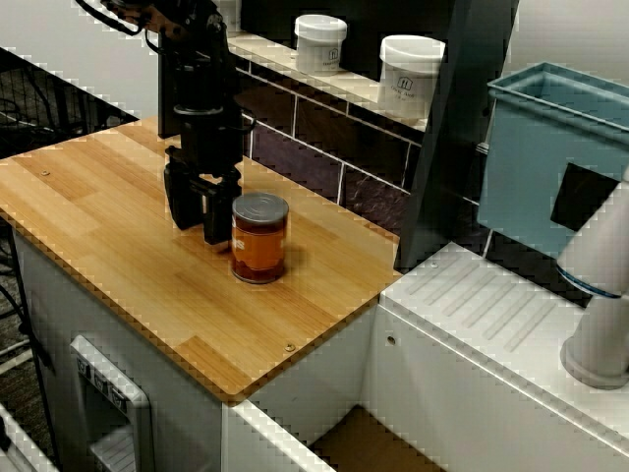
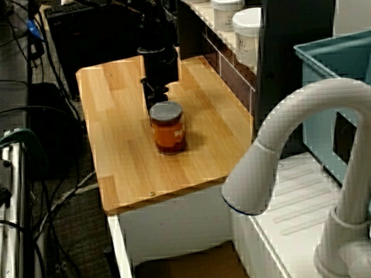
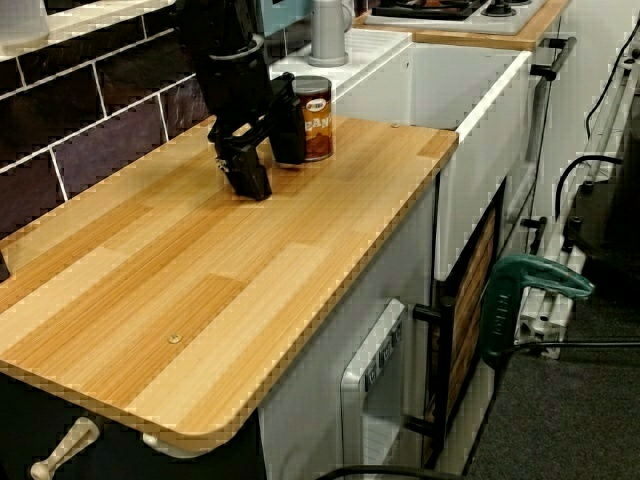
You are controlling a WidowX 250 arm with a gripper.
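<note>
Standing upright on the wooden desk [image 1: 98, 197], the tin can [image 1: 259, 239] is showing an orange label whose writing is blurring beyond reading. The black fingers [image 1: 216, 220] are hanging spread and empty just beside it; whether the nearer one is touching it is unclear.
</note>
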